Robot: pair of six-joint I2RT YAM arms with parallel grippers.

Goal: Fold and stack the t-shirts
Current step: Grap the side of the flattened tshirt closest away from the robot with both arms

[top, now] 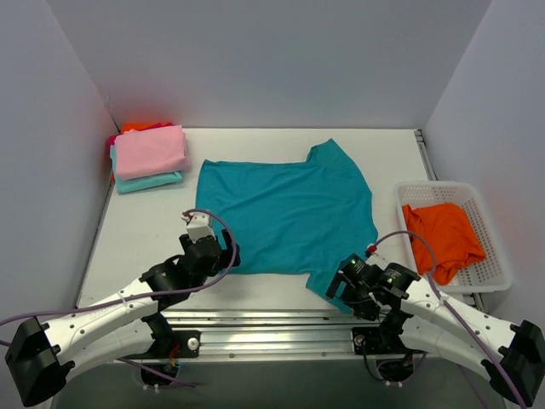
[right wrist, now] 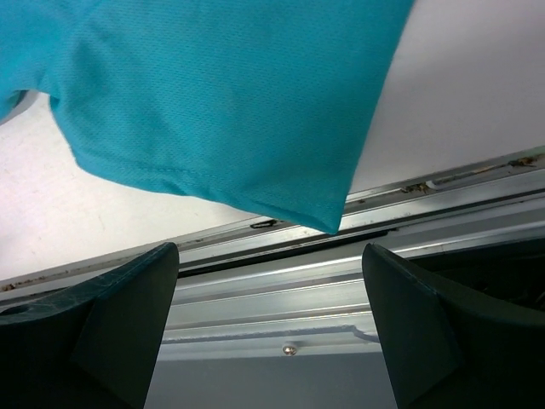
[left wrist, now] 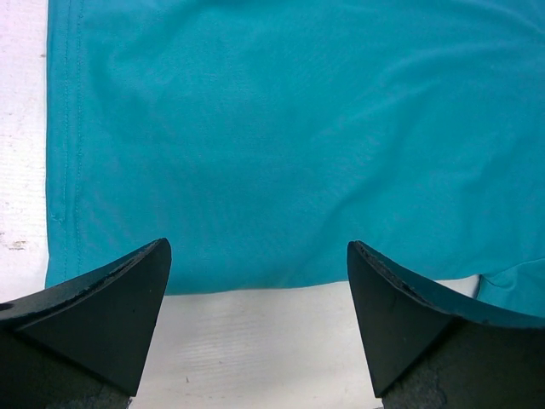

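Observation:
A deep teal t-shirt point(top: 285, 213) lies spread flat in the middle of the table. My left gripper point(top: 228, 254) is open at its near left corner. In the left wrist view the hem of the teal t-shirt point(left wrist: 281, 145) lies just beyond the open left gripper point(left wrist: 260, 328), with bare table between the fingers. My right gripper point(top: 346, 286) is open over the shirt's near sleeve. The right wrist view shows the sleeve corner point(right wrist: 230, 102) just past the open right gripper point(right wrist: 271, 328), with nothing held. A folded pink t-shirt point(top: 151, 151) tops a pale aqua one point(top: 150, 181) at the back left. An orange t-shirt point(top: 443, 239) lies in the basket.
A white mesh basket point(top: 492, 230) stands at the right edge of the table. An orange cloth edge point(top: 140, 127) shows behind the folded stack. An aluminium rail point(right wrist: 341, 281) runs along the near table edge under the right gripper. Grey walls close in the back and both sides.

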